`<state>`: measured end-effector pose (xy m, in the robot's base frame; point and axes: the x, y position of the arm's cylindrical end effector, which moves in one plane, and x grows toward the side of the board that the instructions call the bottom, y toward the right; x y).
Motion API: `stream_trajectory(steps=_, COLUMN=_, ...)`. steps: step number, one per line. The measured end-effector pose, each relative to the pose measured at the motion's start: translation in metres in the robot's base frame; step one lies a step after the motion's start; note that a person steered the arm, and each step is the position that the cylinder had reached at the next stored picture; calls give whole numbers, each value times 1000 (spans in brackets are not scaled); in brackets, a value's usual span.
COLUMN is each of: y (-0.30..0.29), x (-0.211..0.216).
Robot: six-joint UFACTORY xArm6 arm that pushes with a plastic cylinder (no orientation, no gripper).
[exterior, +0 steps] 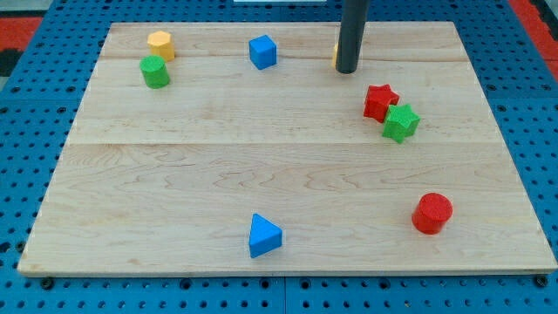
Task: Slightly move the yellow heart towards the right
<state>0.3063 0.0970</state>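
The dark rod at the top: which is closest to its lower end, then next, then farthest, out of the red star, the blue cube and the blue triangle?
From my tip:
1. Red star, just below it, toward the view's right.
2. Blue cube, to the view's left along the top.
3. Blue triangle, far down by the view's bottom edge.

colours on the table

pale wood grain table (174,166) on a blue perforated base (540,131). yellow block (160,44), green block (155,72), blue cube (262,51), red star (380,101), green star (401,122), red cylinder (432,213), blue triangle (264,235). dark grey rod, my tip (347,70), with a yellow sliver (336,56) beside it.
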Motion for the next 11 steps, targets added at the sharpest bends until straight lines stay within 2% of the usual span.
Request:
stream_trajectory(steps=1, y=-52, x=-7)
stream_trajectory(steps=2, y=-40, x=-29)
stream_trajectory(steps=4, y=35, x=-27)
stream_trajectory(steps=7, y=29, x=-21)
stream_trajectory(steps=9, y=50, x=28)
stream_trajectory(steps=10, y=116, x=48)
stream_trajectory(steps=11, y=123, x=97)
